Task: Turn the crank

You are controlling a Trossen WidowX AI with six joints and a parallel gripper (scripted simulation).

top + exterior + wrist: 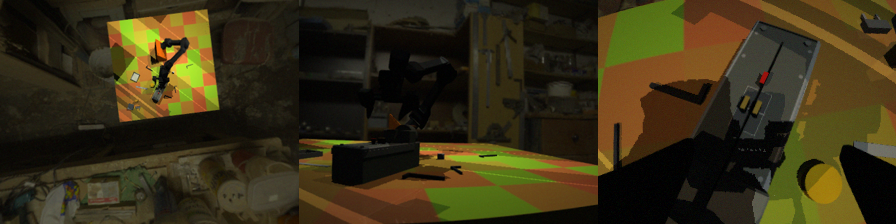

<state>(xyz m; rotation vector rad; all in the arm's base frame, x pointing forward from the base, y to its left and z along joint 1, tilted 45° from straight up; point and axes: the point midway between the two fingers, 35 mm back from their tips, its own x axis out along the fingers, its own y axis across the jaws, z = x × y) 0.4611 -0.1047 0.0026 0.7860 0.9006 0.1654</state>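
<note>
The grey machine [156, 98] [374, 164] [790, 60] is a long box with a slot along its top and a drum housing [407, 135] at one end. The red pointer [764, 77] stands on the slot in the wrist view, off level with the two brass marks, towards the end away from the drum. The brass marks [744, 103] [757, 107] lie on either side of the slot. My gripper [385, 114] [767, 148] is open and empty, above the machine's drum end. The crank handle cannot be made out; deep shadow covers that end in the wrist view.
A yellow disc [152, 85] [824, 183] and a pale strip [141, 88] [878, 149] lie beside the machine. Black angled rods [423, 177] [680, 95] lie on its other side. An orange panel [160, 50] stands near the arm's base. A framed white tray [135, 76] lies farther off.
</note>
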